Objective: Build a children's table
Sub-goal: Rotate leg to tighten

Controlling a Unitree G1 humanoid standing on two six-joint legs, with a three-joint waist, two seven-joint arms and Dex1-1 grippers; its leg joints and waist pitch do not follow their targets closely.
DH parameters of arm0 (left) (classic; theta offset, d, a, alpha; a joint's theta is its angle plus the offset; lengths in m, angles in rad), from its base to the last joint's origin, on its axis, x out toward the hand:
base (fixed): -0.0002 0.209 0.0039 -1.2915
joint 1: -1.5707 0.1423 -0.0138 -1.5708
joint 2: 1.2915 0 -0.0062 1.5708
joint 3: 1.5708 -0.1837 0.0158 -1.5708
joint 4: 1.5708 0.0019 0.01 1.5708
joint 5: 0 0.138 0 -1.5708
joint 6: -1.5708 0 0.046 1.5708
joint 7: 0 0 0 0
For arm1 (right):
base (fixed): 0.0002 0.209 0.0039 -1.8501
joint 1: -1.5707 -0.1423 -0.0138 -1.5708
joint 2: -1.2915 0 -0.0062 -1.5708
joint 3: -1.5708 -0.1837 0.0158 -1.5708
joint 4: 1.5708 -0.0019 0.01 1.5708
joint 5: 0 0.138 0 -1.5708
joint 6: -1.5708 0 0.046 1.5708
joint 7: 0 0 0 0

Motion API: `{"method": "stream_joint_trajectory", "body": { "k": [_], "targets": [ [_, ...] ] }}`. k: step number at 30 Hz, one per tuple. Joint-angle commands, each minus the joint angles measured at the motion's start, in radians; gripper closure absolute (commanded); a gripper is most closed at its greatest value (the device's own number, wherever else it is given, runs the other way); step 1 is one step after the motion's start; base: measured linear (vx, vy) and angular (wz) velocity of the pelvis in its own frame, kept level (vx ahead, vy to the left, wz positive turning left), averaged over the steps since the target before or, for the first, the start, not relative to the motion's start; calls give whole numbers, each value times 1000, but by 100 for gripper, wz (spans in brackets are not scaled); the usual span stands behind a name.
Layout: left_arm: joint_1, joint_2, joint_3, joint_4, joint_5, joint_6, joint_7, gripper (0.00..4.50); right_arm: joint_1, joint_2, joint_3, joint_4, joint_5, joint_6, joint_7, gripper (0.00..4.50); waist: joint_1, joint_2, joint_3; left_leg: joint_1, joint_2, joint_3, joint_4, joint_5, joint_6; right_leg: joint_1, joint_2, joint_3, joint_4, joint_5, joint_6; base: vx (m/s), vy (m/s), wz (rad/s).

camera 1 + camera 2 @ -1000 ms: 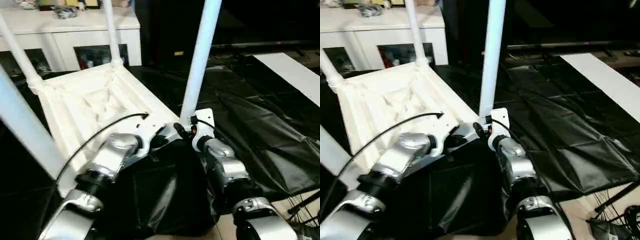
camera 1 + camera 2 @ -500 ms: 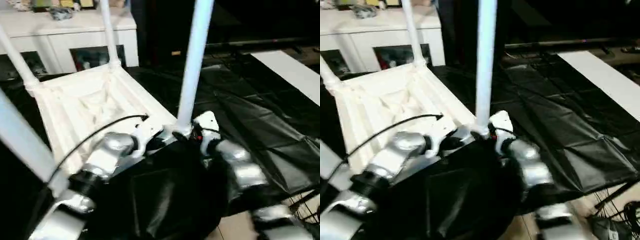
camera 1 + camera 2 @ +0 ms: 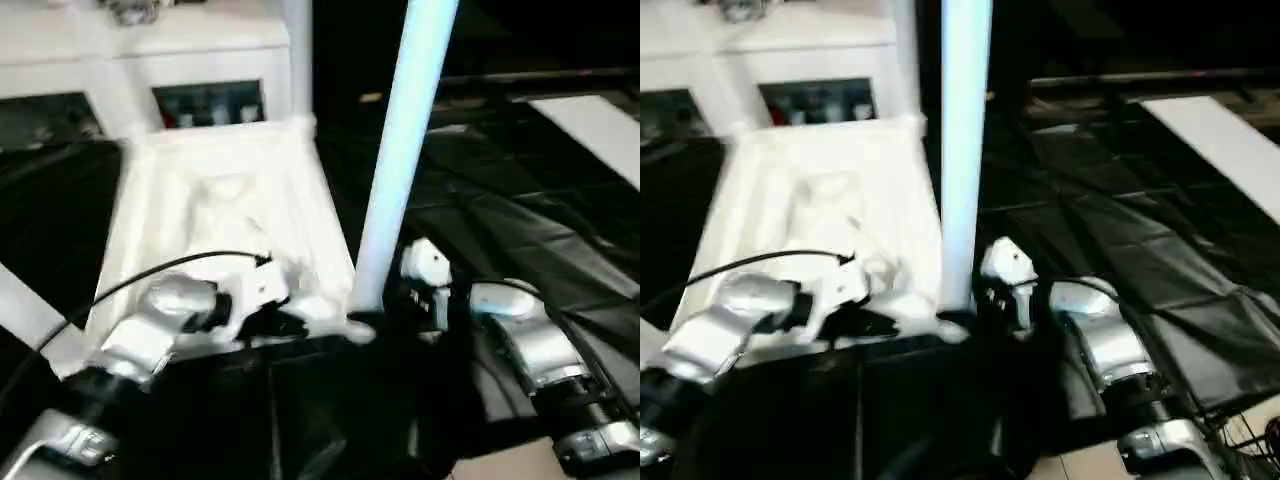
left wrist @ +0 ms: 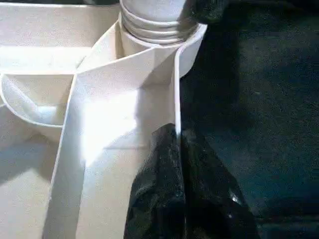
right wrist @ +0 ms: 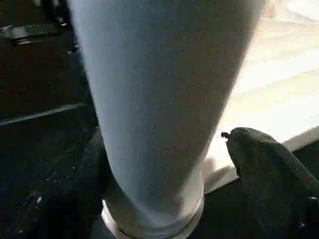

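The white tabletop (image 3: 220, 200) lies upside down, ribbed underside up. A long white leg (image 3: 405, 150) stands upright in its near right corner socket (image 4: 159, 35). My left gripper (image 4: 177, 144) is shut on the thin rim wall just beside that socket; in the head view it sits at the near edge (image 3: 300, 322). My right gripper (image 5: 164, 174) is open around the base of the leg, one black finger (image 5: 269, 169) standing clear of the tube. Another leg (image 3: 297, 50) rises at the far corner, and one more (image 3: 30, 310) crosses the near left.
A white cabinet with glass doors (image 3: 150, 60) stands behind the tabletop. Crumpled black sheeting (image 3: 520, 220) covers the work table to the right and in front. A white board (image 3: 600, 130) lies at the far right.
My right gripper has opened off the leg's base and sits a little further right. The tabletop has turned. My left gripper keeps its hold on the rim.
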Motion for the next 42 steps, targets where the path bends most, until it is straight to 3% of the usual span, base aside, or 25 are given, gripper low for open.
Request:
{"method": "stream_joint_trajectory", "body": {
  "k": [1, 5, 8, 12, 14, 18, 24, 36, 42],
  "targets": [
    [12, 8, -39, -14, -5, 13, -59, 450, 12, -26, 22, -10, -13, 9, 34, 61, -2, 2, -64, 15, 35, -2, -57, -148, 88, 54, -44, 33, -34, -14, -284, 0, 0, 0],
    [8, 13, -36, -8, -3, 13, -52, 450, 12, -29, 28, -6, -11, 9, 40, 61, -3, -4, -53, 19, 36, -3, -67, -265, 29, 48, -50, 42, -53, -222, -229, 0, 0, 0],
    [7, 19, -35, -18, -7, 29, -51, 450, 1, -32, 28, 11, -11, 9, 51, 61, -4, -6, -52, 19, 35, -5, -68, -280, 16, 46, -50, 44, -57, -279, -202, 0, 0, 0],
    [6, 15, -32, -14, -4, 29, -46, 450, -8, -31, 30, 31, -16, 9, 53, 61, -5, -6, -55, 17, 34, -5, -65, -246, 21, 46, -48, 44, -53, -245, -205, 0, 0, 0],
    [6, 14, -31, -12, -5, 30, -45, 450, -13, -28, 28, 40, -14, 15, 50, 94, -4, -6, -58, 15, 33, -4, -62, -214, 31, 48, -46, 43, -47, -190, -217, 0, 0, 0],
    [4, 13, -33, -9, -5, 31, -41, 450, -20, -26, 33, 60, -22, 14, 50, 127, -5, -7, -59, 15, 33, -3, -60, -210, 39, 48, -46, 42, -45, -173, -229, 0, 0, 0],
    [6, 14, -35, -12, -4, 36, -39, 450, -29, -12, 36, 89, -17, 27, 60, 176, -5, -9, -56, 15, 33, -4, -62, -240, 30, 46, -48, 43, -51, -239, -215, 0, 0, 0],
    [13, 8, -32, -13, 1, 41, -18, 450, -22, 17, 31, 109, -14, 40, 30, 189, -7, -10, -56, 14, 32, -5, -63, -241, 27, 45, -47, 43, -51, -247, -209, 0, 0, 0],
    [-19, -63, -17, 52, 44, 60, 124, 450, -18, 115, 11, 151, -50, 41, -180, 189, -23, -9, -48, 18, 28, -8, -69, -315, -7, 39, -48, 42, -68, -390, -166, 0, 0, 0]
  ]
}}
